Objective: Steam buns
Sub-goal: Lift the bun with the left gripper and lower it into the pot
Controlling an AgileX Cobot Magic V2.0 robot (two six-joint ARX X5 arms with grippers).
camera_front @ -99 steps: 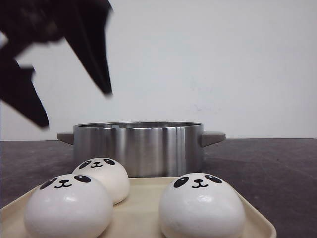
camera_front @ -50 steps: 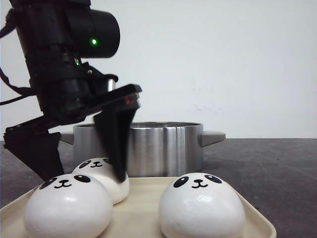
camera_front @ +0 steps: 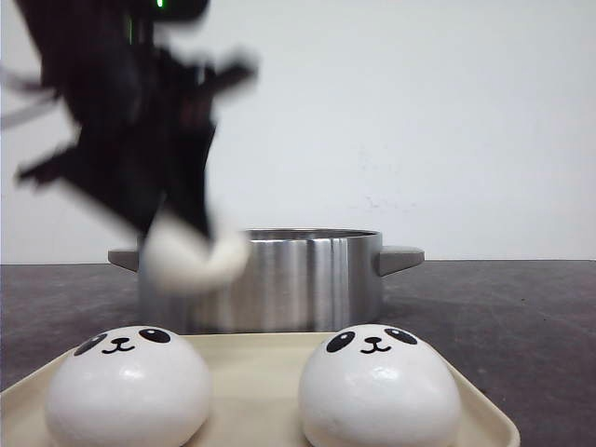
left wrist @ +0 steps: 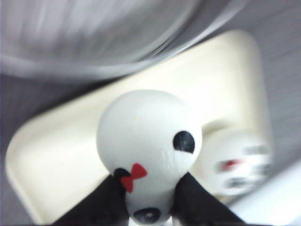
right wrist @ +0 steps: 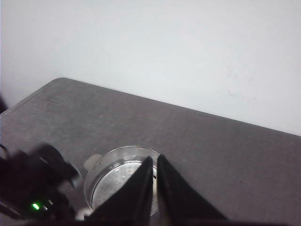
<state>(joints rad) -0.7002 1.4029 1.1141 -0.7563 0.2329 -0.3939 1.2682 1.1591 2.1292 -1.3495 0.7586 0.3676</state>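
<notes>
I'm seeing my left gripper (camera_front: 191, 247) clamping a smooth white bun (left wrist: 149, 150) before the shiny steel pot (camera_front: 279, 277); my right gripper (right wrist: 155, 188) is sitting closed.

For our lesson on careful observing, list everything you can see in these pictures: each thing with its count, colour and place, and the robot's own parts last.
Buns on tray: two, white with black panda faces, left and right at the near end of the tray.
Lifted bun: one, white with black eyes and a red bow mark, held in the air in front of the pot's left side.
Tray: one, cream, nearest the camera.
Pot: one, shiny steel with grey side handles, behind the tray; no bun visible inside it.
Table: one, dark grey.
Wall: white, at the back.
Left gripper: black, shut on the lifted bun, blurred by motion.
Right gripper: black, fingers nearly together, holding nothing, high above the pot.
</notes>
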